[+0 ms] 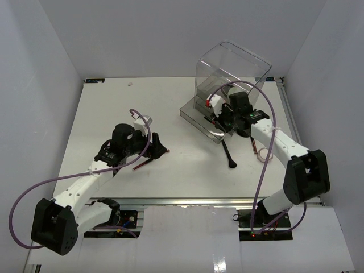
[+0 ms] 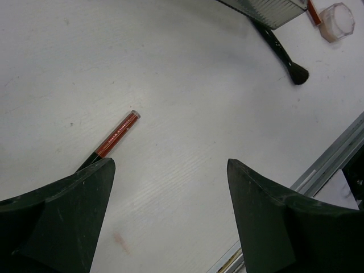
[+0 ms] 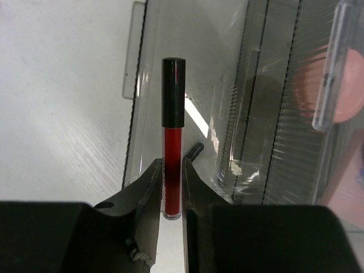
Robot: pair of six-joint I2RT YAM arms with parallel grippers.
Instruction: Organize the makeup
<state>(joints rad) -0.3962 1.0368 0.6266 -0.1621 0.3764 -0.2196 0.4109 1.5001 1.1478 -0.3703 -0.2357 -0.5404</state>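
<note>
- Left gripper (image 2: pixel 170 165): fingers spread wide, nothing between them, well above the table (image 1: pixel 108 108), well left of the clear drawer box (image 1: pixel 233 74).
- Red-and-black pencil (image 2: pixel 116 136): flat on the table, also well left of the box. One end runs under the left gripper's finger in the wrist view; they don't touch.
- Pencil writing: fine print along the red barrel, too small to read.
- Left arm step, my read: lining up to pick the pencil. Next it needs to straddle the barrel, drop, close, then carry it right to the box.
- Black brush (image 1: pixel 229 154): on the table just in front of the box, head pointing away from it.
- Round pale compact (image 2: pixel 336 21): on the table in front of the box, right of the brush, loose.
- Right gripper (image 3: pixel 170 164): clamped on a red tube (image 3: pixel 172 142) with a black cap, held over the box's pulled-out drawer (image 1: pixel 200 118).
- Tube label: none visible.
- Right arm step, my read: placing the tube. Next it must lower into the drawer, release, and lift clear of the wall.
- Pink round shape (image 3: pixel 347 85): inside the box, behind the clear front, likely a stowed compact.
</note>
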